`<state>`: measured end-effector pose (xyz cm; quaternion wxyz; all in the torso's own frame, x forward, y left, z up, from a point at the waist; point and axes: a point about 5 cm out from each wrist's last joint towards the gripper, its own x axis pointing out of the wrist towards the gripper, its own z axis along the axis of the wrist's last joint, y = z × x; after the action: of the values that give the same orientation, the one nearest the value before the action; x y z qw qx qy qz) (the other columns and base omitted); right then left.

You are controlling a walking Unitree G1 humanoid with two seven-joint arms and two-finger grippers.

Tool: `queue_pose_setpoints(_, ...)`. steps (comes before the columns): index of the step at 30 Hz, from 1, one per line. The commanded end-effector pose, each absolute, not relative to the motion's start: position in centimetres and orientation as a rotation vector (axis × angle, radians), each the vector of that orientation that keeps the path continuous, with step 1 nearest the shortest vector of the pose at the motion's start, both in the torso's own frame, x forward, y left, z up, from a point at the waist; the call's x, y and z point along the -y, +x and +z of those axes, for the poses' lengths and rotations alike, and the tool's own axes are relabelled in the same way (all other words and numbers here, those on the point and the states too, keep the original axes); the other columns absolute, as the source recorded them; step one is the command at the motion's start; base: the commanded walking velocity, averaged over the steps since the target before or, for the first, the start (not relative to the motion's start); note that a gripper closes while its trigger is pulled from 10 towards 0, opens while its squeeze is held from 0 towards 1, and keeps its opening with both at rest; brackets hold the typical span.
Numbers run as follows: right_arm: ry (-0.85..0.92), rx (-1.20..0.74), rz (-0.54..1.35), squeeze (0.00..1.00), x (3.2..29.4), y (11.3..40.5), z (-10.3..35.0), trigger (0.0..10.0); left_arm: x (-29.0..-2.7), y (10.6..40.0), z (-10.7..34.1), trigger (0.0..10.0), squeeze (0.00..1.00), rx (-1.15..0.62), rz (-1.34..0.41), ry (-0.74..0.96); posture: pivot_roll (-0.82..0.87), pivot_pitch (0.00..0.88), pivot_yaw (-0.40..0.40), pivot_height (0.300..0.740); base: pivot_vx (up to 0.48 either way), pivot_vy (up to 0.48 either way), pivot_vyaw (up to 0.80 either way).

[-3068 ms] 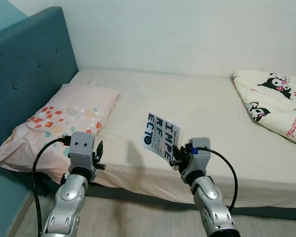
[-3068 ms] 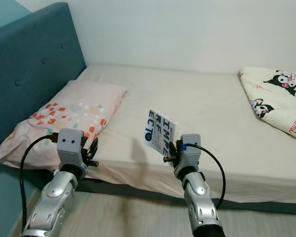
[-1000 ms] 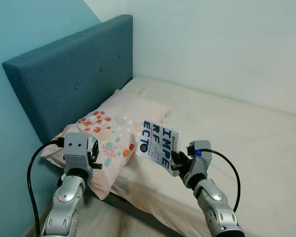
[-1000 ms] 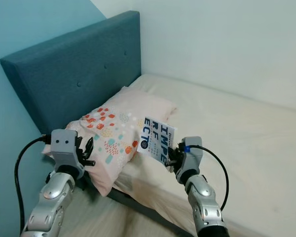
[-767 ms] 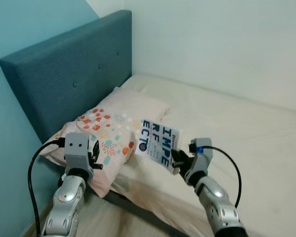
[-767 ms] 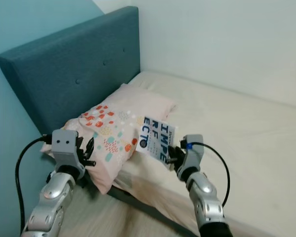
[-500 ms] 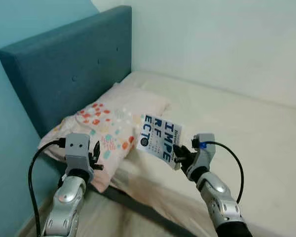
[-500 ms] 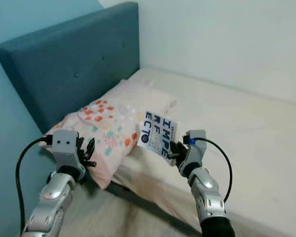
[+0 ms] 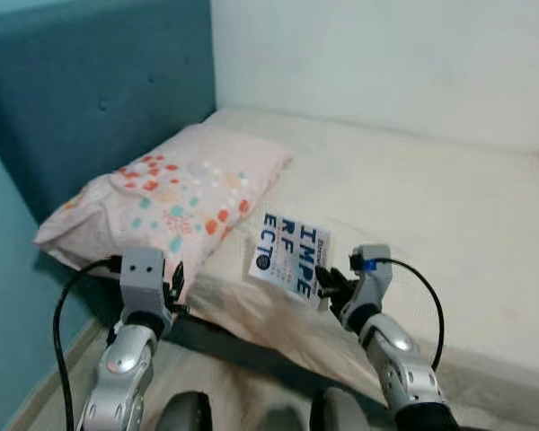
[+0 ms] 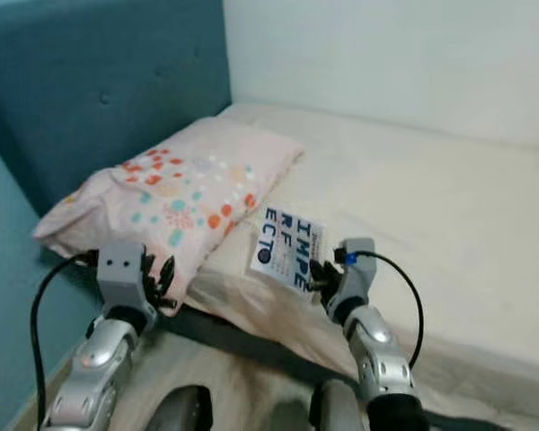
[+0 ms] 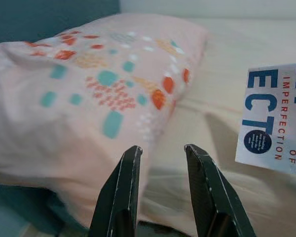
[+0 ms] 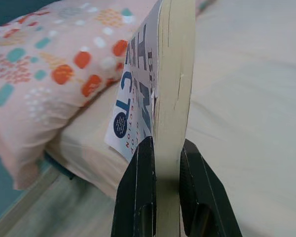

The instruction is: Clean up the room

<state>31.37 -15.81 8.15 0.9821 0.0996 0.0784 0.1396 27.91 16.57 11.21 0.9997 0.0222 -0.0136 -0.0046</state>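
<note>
My right gripper [image 9: 326, 285] is shut on a white paperback book [image 9: 290, 253] with large blue letters on its cover, held upright above the near edge of the bed [image 9: 449, 206]. In the right wrist view both fingers [image 12: 138, 187] clamp the book's page edge [image 12: 173, 74]. My left gripper [image 9: 173, 285] hangs open and holds nothing, close to the near end of a pink pillow [image 9: 171, 193] with coloured spots. In the left wrist view its fingers [image 11: 121, 192] stand apart before the pillow [image 11: 74, 94], with the book [image 11: 276, 118] off to one side.
A blue padded headboard [image 9: 81, 108] stands behind the pillow against a teal wall. A white wall backs the bed. Wooden floor [image 9: 216, 386] lies below the mattress edge, and my two feet [image 9: 184, 415] show at the lower edge.
The camera has tilted down: the bed and pillow sit higher and closer, and my feet have come into view. My right gripper still holds the book.
</note>
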Motion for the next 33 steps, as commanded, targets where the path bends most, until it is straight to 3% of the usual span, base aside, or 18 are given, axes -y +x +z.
queue_pose_setpoints(1, 0.213, -0.119, 0.273, 0.00, 16.1, 31.8, 9.0, 10.0, -16.4, 27.9, 11.2, 10.0, 0.00, 0.023, -0.017, 0.041, 0.06, 0.070, -0.052, 0.575, 0.000, 0.000, 0.00)
queue_pose_setpoints(8, 0.273, -0.150, 0.280, 0.00, 16.8, 33.7, 9.6, 10.0, -16.4, 28.0, 11.2, 10.0, 0.00, 0.025, -0.024, 0.047, 0.06, 0.086, -0.053, 0.575, 0.000, 0.000, 0.00)
queue_pose_setpoints(14, 0.586, -0.199, 0.396, 0.00, 17.3, 35.8, 11.2, 10.0, -17.4, 27.6, 11.8, 10.0, 0.00, 0.043, -0.005, 0.060, 0.09, 0.124, -0.063, 0.575, 0.000, 0.000, 0.00)
queue_pose_setpoints(17, 0.659, -0.195, 0.415, 0.00, 17.4, 36.2, 11.7, 10.0, -17.6, 27.4, 12.0, 10.0, 0.00, 0.049, -0.009, 0.060, 0.10, 0.131, -0.065, 0.575, 0.000, 0.000, 0.00)
queue_pose_setpoints(22, 0.895, -0.227, 0.475, 0.00, 17.3, 37.1, 12.7, 10.0, -17.5, 26.4, 12.9, 10.0, 0.00, 0.075, -0.113, 0.072, 0.14, 0.159, -0.077, 0.575, 0.000, 0.000, 0.00)
queue_pose_setpoints(33, 0.753, -0.431, 0.440, 0.00, 16.9, 36.2, 9.7, 10.0, -17.9, 24.5, 14.1, 10.0, 0.00, 0.072, -0.292, 0.175, 0.21, 0.217, -0.068, 0.575, 0.000, 0.000, 0.00)
